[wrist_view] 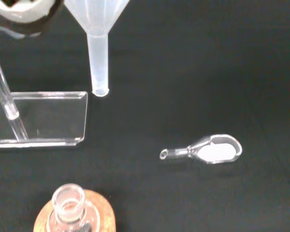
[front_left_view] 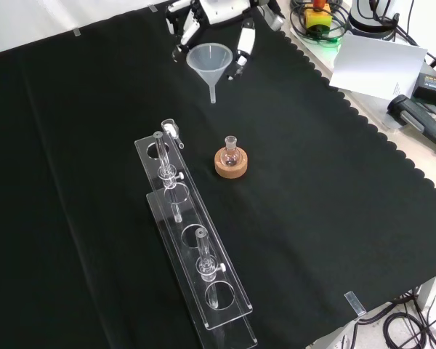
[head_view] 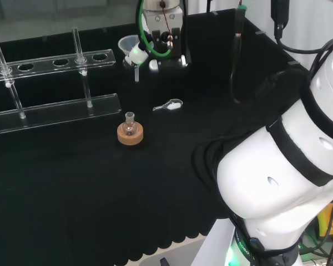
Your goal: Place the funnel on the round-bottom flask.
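- Clear plastic formed the funnel [front_left_view: 209,59], which hung spout-down above the worktop [front_left_view: 312,182], held at its rim by the fingers [front_left_view: 243,45] of the hand [front_left_view: 203,14].
- Those fingers were curled about the funnel's wide mouth, so the hand was closed on it.
- In the front view the funnel was well apart from the round-bottom flask [front_left_view: 230,151], farther off and a little to its left; it was not over the flask's neck.
- The flask stood upright in a cork ring [front_left_view: 231,165] on the black cloth.
- Near the flask, on its far right side in the head view, a small glass scoop [head_view: 170,105] lay on the cloth with white powder in its bowl.
- To the flask's left in the front view stood a clear rack [front_left_view: 196,254] bearing glass tubes.
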Robot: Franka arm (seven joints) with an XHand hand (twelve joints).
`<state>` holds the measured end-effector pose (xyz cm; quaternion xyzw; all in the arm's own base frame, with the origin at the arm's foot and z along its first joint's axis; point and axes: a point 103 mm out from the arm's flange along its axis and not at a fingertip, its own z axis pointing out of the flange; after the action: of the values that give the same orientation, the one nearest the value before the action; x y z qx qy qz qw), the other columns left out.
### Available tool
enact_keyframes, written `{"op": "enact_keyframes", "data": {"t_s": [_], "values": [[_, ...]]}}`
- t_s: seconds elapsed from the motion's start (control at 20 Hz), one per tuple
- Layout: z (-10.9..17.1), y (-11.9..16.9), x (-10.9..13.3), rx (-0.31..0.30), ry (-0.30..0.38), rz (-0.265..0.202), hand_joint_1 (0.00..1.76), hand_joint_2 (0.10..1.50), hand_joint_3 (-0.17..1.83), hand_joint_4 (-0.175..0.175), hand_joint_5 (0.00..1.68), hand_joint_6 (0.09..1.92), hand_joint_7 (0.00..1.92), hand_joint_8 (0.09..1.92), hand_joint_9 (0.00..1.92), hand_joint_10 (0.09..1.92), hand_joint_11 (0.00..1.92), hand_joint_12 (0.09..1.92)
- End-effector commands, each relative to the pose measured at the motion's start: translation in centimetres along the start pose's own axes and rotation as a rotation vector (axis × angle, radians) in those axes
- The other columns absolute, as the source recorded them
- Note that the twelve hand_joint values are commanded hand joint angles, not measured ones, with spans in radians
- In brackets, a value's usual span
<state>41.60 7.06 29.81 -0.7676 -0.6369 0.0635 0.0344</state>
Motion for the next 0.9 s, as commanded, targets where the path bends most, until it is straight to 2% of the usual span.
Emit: {"op": "enact_keyframes", "data": {"t_s": [0.05,0.25,0.5,0.65,0.8,0.9], "values": [[1.6,-1.3,1.2,-0.012,0.004,-0.019,0.76,0.59,0.45,-0.006,0.76,0.10,1.05,0.35,0.96,0.26,0.00,1.40],[2.7,-1.9,1.5,-0.024,0.018,-0.020,0.76,0.59,0.46,-0.005,0.76,0.10,1.06,0.35,0.96,0.26,0.00,1.40],[4.0,-2.2,1.5,-0.054,0.064,0.001,0.77,0.59,0.46,-0.005,0.76,0.10,1.06,0.34,0.97,0.26,0.00,1.40],[4.8,-2.3,1.4,-0.050,0.058,0.010,0.77,0.59,0.47,-0.005,0.77,0.11,1.06,0.34,0.97,0.25,0.00,1.40],[5.2,-2.3,1.3,-0.033,0.063,0.008,0.77,0.58,0.48,-0.003,0.78,0.11,1.07,0.34,0.97,0.25,0.00,1.40],[5.4,-2.4,1.7,-0.038,0.043,-0.003,0.77,0.58,0.48,-0.002,0.78,0.11,1.07,0.34,0.97,0.25,0.00,1.40]]}}
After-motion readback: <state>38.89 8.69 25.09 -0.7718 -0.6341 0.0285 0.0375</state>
